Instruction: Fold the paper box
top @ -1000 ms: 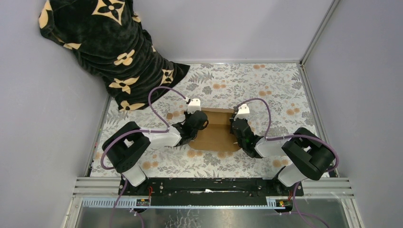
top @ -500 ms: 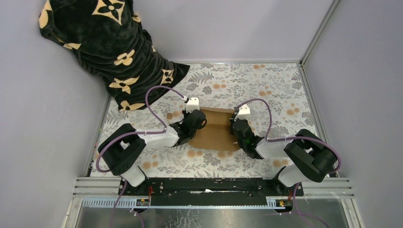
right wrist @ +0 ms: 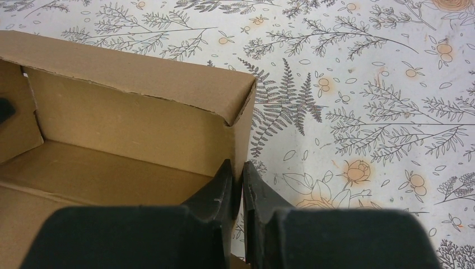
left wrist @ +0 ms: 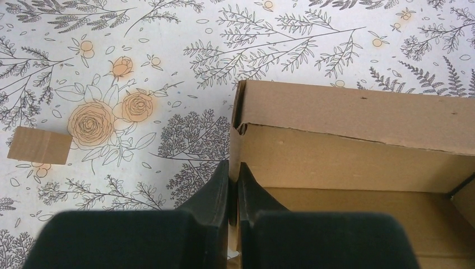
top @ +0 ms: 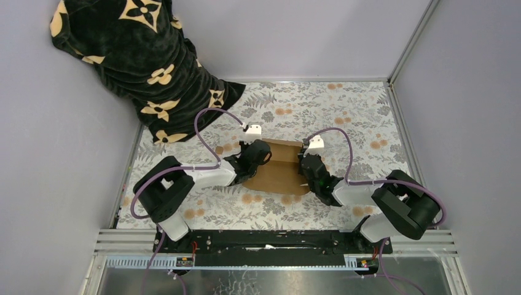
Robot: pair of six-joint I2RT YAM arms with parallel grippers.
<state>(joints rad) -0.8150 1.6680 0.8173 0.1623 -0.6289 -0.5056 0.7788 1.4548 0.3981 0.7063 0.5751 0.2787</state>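
Paper box (top: 279, 175) partly erected, top open, at the centre of the counter (top: 368, 123).
The left hand (left wrist: 234, 168) is clamped on the box's left wall, one finger inside and one outside. The right hand (right wrist: 240, 168) is clamped likewise on the right wall. The far wall stands upright. A cardboard scrap (left wrist: 39, 144) lies toward the left edge, apart from the box. A black patterned cloth (top: 135, 61) covers the far-left corner.

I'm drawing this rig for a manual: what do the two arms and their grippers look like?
The left arm and right arm match: bulky black joint housings, white links. A purple cable loops along each to a small white wrist block. The left gripper and right gripper each have two matte black fingers tapering to narrow tips.
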